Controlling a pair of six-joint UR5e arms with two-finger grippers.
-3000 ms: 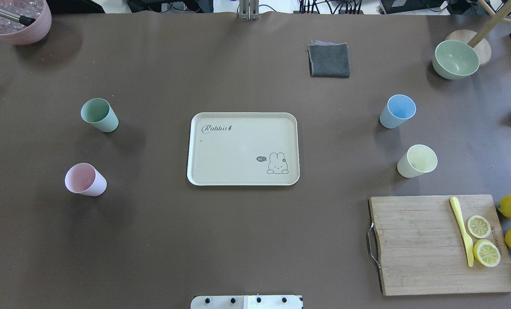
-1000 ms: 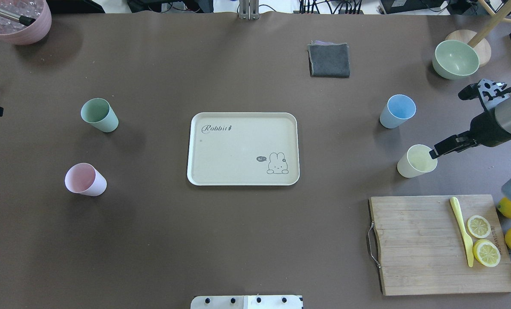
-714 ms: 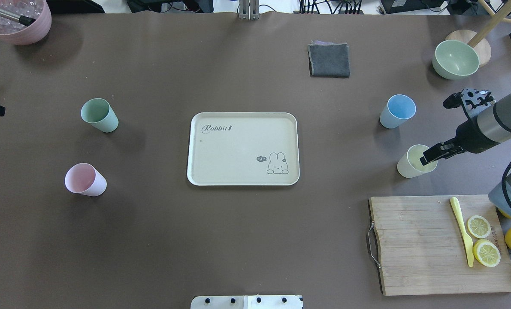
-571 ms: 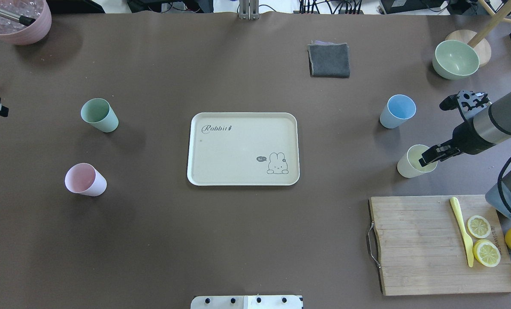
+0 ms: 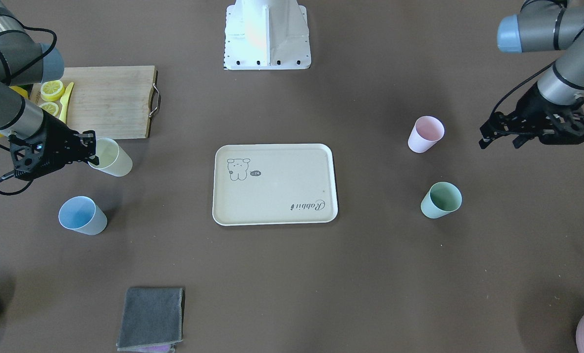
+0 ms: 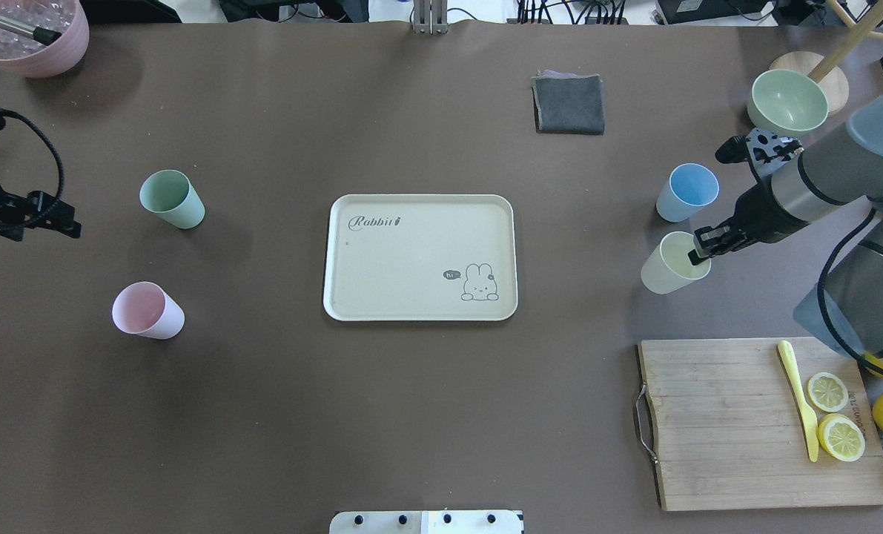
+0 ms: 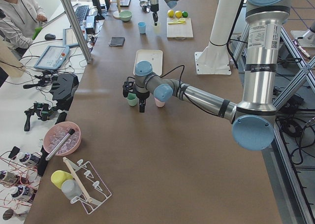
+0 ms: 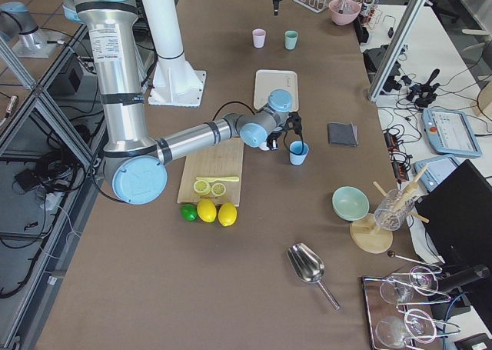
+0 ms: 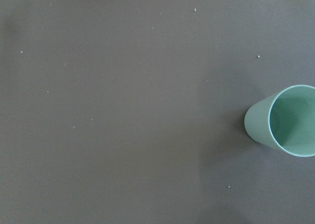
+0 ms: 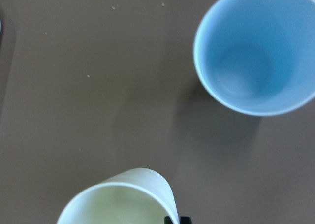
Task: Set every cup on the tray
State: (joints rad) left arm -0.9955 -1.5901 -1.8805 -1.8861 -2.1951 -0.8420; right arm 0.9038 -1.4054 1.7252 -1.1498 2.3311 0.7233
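Cups: the mint cup [image 6: 172, 199] and pink cup [image 6: 147, 310] stand apart on the table near the left gripper [image 6: 59, 222], whose fingers look spread. The tray [image 6: 337, 252] lies mid-table. Right of it, the right gripper [image 6: 698, 252] pinches the yellow cup [image 6: 663, 276] at its rim, beside the blue cup [image 6: 686, 191]. The tray lies to that cup's left.

a lab with aluminium framing [image 7: 75, 23] and teach pendants [image 8: 444, 128].

Bare tabletop [image 6: 582, 267] runs from yellow cup [image 6: 660, 276] to tray [image 6: 411, 256]; blue cup [image 6: 678, 200] just beside.
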